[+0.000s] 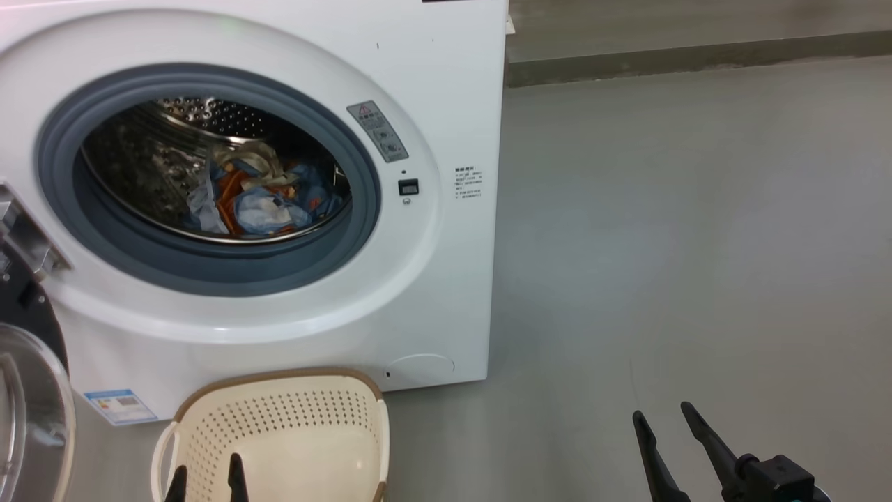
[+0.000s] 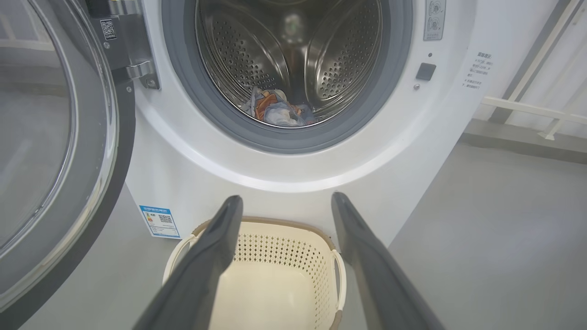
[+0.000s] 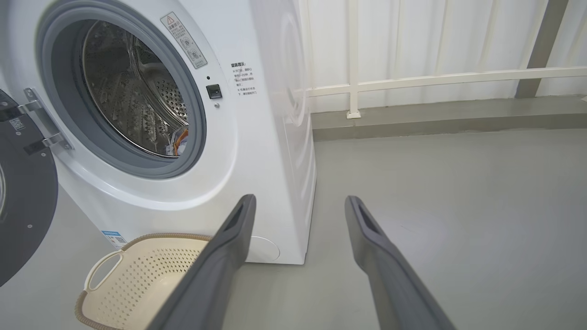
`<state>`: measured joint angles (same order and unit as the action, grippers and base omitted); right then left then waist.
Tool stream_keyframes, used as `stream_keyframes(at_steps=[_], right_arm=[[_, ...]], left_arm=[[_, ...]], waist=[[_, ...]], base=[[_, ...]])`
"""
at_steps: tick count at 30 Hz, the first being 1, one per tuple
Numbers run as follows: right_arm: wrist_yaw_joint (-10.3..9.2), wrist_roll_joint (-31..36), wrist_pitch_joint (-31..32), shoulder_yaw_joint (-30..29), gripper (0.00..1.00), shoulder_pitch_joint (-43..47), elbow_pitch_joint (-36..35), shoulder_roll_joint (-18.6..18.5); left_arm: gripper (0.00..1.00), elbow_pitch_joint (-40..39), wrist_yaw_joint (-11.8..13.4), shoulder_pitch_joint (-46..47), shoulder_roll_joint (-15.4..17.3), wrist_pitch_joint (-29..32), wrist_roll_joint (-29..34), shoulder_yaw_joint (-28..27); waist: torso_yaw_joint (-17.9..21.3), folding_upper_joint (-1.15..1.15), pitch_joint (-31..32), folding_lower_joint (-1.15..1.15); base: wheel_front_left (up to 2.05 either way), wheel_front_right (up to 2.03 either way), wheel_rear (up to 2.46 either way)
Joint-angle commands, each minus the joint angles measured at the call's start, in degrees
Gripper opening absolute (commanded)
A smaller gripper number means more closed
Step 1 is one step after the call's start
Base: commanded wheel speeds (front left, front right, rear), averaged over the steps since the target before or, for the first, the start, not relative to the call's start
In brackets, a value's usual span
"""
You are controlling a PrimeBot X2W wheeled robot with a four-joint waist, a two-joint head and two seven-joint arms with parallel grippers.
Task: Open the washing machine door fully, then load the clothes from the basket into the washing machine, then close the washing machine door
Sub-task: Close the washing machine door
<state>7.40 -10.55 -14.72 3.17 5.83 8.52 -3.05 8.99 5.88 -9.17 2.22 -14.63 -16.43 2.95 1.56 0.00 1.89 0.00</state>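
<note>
Low in the steel drum lie the clothes [image 1: 258, 202], a small blue and orange heap set back from the grey-blue gasket [image 1: 56, 181], with no cloth that I can see across the lip. Around them stands the washing machine [image 1: 446, 279], its mouth wide open. The washing machine door [image 2: 98, 174] hangs swung out on its hinge [image 2: 137, 68] at the left, glass bowl facing away from the opening. Just in front of the machine, the basket [image 1: 279, 411] sits on the floor with nothing in it.

To my eye the loading looks done and closing the door is what remains. The left pincer [image 1: 207, 466] hovers over the near end of the basket, released and holding nothing; the right pincer [image 1: 662, 411] hangs well off to the right over bare floor, also spread and empty. The left one is the better placed. I would bring it round to the outer face of the door, press on the black rim at the side farthest from the hinge, and follow the arc rather than shove straight. A firm last push should seat the latch. Whether the door's lower edge clears the basket is worth watching.

The floor [image 1: 697, 244] is smooth grey and looks level. A low kerb [image 1: 697, 59] runs along the far side, and a white railing [image 3: 435, 78] stands before a pale wall.
</note>
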Motion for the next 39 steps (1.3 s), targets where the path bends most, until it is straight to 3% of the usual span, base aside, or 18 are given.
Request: stream_keyframes(at_steps=[1, 15, 27, 39], right_arm=[[0.09, 0.4, -0.3, 1.4, 1.0, -0.8, -1.5, -0.1], [0.09, 0.2, -0.3, 1.4, 1.0, -1.0, -1.6, 0.1], [0.09, 0.4, -0.3, 1.4, 1.0, -1.1, -1.7, 0.1], [0.09, 0.8, -0.3, 2.8, 1.0, -2.7, -1.7, -0.2]], left_arm=[[1.0, -1.5, 0.4, 1.8, 0.7, -0.4, 0.4, -1.9], [1.0, -1.6, 0.5, 2.0, 0.7, -0.4, 0.3, -1.7], [1.0, -2.0, 0.4, 2.2, 0.7, -0.4, 0.2, -1.0], [1.0, -3.2, 0.4, 2.4, 0.7, -0.4, 1.0, -1.9]], waist=[[0.0, 0.0, 0.0, 0.0], [-0.5, 0.0, -0.9, 0.0], [-1.4, 0.0, -1.2, 0.0], [-9.6, 0.0, -1.1, 0.0]], base=[[-1.53, 1.53, 0.0], [-1.73, 1.73, 0.0], [-0.31, 0.31, 0.0], [0.0, 0.0, 0.0]])
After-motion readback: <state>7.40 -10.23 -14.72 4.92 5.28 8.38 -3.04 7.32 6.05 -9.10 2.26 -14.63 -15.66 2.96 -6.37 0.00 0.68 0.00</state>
